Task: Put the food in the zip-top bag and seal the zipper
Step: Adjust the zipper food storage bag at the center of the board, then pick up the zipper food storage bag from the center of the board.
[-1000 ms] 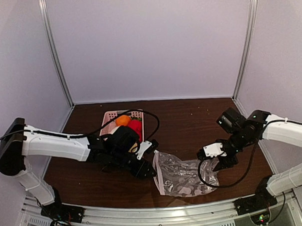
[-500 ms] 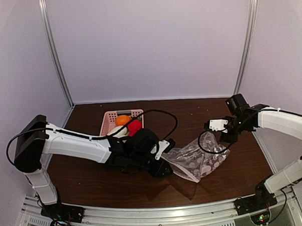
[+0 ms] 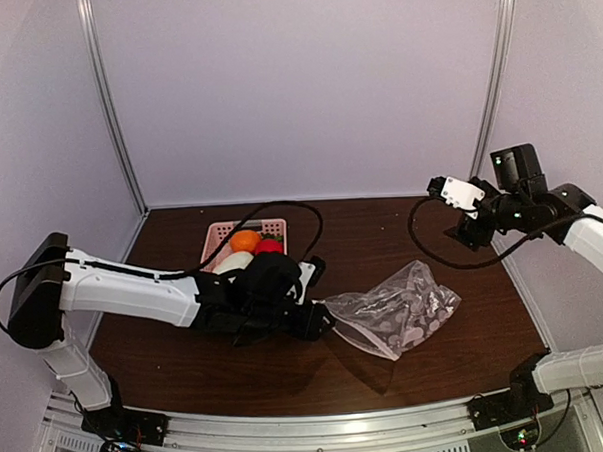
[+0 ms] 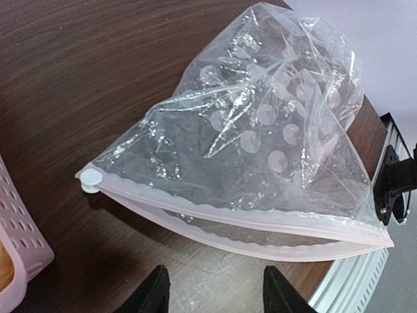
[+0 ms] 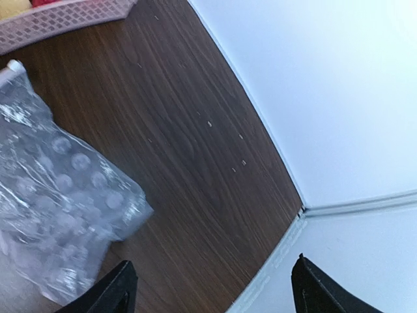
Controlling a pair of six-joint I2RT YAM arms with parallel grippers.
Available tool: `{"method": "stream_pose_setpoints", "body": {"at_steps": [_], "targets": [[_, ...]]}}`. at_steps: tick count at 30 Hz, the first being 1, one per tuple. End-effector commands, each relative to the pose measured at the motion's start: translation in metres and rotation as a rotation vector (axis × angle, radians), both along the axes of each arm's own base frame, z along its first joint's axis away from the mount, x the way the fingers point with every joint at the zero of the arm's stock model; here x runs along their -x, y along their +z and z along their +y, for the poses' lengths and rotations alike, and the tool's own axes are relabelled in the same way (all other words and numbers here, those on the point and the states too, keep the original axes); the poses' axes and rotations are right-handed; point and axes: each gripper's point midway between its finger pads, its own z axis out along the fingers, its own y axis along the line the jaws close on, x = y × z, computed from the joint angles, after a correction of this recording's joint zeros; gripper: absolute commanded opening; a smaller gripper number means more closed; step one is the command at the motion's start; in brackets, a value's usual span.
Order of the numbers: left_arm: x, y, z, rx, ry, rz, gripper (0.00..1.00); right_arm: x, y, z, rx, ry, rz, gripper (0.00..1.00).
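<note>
The transparent zip-top bag [image 3: 397, 314] lies crumpled on the brown table, empty. In the left wrist view the bag [image 4: 260, 150] has its mouth slightly parted; the pale zipper [image 4: 247, 218] runs along it, with a white slider [image 4: 90, 179] at its left end. My left gripper [image 3: 324, 320] is open and empty just short of the mouth [image 4: 215, 297]. My right gripper [image 3: 470, 231] is open and empty, raised above the table's right rear, away from the bag [image 5: 215, 287]. An orange piece [image 3: 244, 240], a red piece [image 3: 269, 245] and a whitish piece [image 3: 233, 261] sit in the pink basket [image 3: 222, 232].
The pink basket's corner shows at the left edge of the left wrist view [image 4: 19, 248] and its rim at the top of the right wrist view [image 5: 71, 16]. The left arm's black cable [image 3: 281, 209] loops over the basket. The table's metal front rail [image 3: 321, 433] runs below the bag.
My right gripper has left the bag and risen up and back to the right. The bag has settled on the table. My left gripper has moved slightly back and stands open at the mouth.
</note>
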Motion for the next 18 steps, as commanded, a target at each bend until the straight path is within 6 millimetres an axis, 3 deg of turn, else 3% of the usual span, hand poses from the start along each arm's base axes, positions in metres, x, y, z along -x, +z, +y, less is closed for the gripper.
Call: {"method": "stream_pose_setpoints", "body": {"at_steps": [1,4,8,10,13,18], "targets": [[-0.011,0.005,0.015,0.025,0.145,0.023,0.49,0.049,-0.029,0.079,-0.132,0.204,0.208,0.82],[-0.014,0.002,0.026,0.003,0.221,0.045,0.47,0.076,-0.042,0.132,-0.127,0.317,0.315,0.82],[-0.026,0.018,0.054,0.015,0.365,0.004,0.47,0.106,-0.054,0.175,-0.079,0.407,0.466,0.79],[-0.034,0.030,0.075,0.013,0.461,-0.039,0.48,0.117,-0.062,0.190,-0.046,0.421,0.506,0.82],[-0.042,0.052,0.110,0.023,0.602,-0.099,0.52,0.132,-0.076,0.206,0.023,0.447,0.529,0.94],[-0.048,0.066,0.162,0.024,0.763,-0.148,0.55,0.143,-0.092,0.224,0.088,0.464,0.504,0.95]]}}
